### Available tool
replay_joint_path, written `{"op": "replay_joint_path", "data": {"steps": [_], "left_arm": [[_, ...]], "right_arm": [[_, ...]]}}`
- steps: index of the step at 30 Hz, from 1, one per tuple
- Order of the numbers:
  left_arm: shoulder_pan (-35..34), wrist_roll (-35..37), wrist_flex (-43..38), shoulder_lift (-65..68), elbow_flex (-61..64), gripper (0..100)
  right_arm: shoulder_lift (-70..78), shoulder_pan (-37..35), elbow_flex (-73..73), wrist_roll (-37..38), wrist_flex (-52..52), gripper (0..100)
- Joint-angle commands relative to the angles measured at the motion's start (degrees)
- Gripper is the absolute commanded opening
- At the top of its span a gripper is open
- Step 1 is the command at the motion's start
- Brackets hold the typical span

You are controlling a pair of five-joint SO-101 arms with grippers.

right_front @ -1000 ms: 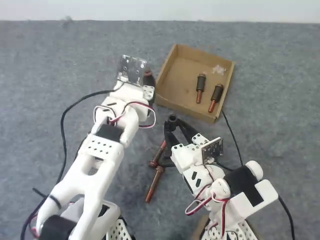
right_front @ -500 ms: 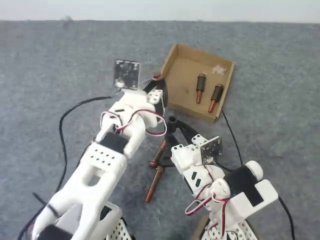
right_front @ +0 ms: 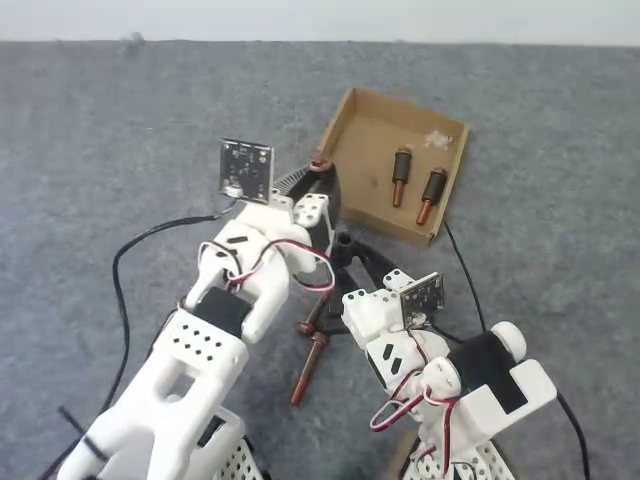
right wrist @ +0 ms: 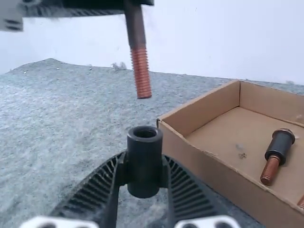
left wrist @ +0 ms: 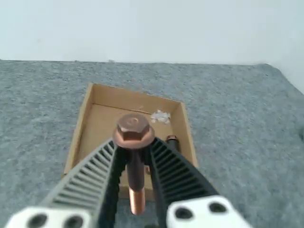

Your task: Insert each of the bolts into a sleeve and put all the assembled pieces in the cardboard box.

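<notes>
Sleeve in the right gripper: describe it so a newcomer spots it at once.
Find the cardboard box. Just outside its near wall, the right arm's fingers hold a black sleeve upright. Unlike the two boxed sleeves, its bore is empty.

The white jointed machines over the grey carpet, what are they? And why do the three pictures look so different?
They are two small robot arms, each ending in a two-fingered gripper. One picture comes from a fixed camera looking down over the table. The other two come from small cameras on each arm's wrist, looking along the fingers. The left gripper is shut on a copper-coloured bolt, held head up. The right gripper is shut on a black sleeve, standing upright with its hole up; the bolt is not yet in it. On the grey carpet lie two loose bolts and an open cardboard box with two bolts already in sleeves.
</notes>
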Motion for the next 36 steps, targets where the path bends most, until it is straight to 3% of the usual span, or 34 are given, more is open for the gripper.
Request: {"op": "replay_joint_path", "data": {"steps": [1,6,13,28,36], "left_arm": [[2.5,0.5,0.1,1.8,-1.5,1],[2.2,0.4,0.8,6.9,-4.3,1],[2.6,0.4,17.1,0.8,-12.0,1],[5.5,0.4,17.8,0.5,-12.7,1],[5.5,-4.0,17.9,0.9,-12.2,1]], "right_arm": [[-0.2,-0.5,1.2,-0.4,0.2,0.6],[-0.2,-0.5,1.2,-0.4,0.2,0.6],[-0.2,-0.5,1.2,-0.4,0.2,0.6],[-0.2,-0.5,0.2,-0.3,3.6,0.6],[-0.2,-0.5,0.2,-0.3,3.6,0.6]]}}
